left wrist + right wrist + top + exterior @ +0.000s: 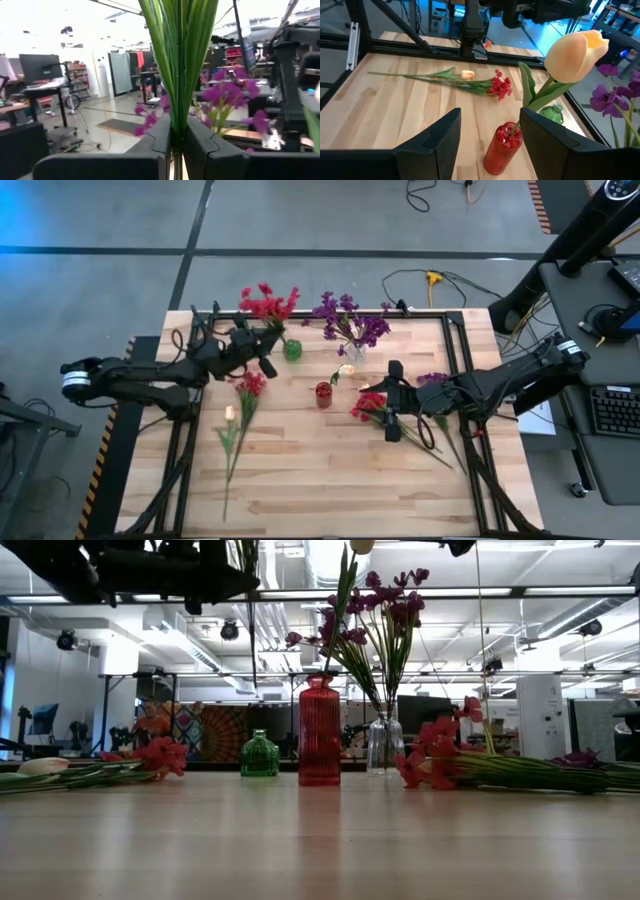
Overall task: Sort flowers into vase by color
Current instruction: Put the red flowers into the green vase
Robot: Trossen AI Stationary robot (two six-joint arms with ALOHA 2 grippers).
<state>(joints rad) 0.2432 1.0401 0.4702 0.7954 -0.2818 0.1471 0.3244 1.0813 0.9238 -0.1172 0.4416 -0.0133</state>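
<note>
High view | left end effector clamps red flowers' stems over green vase | right end effector open, empty; cream tulip stands in red vase | loose sprigs lie on surface

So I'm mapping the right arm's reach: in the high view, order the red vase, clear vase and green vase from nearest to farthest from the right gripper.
1. Red vase: just left of the right gripper, mid-table.
2. Clear vase: farther back, holding purple flowers.
3. Green vase: farthest, at the back-left by the left gripper.
</note>
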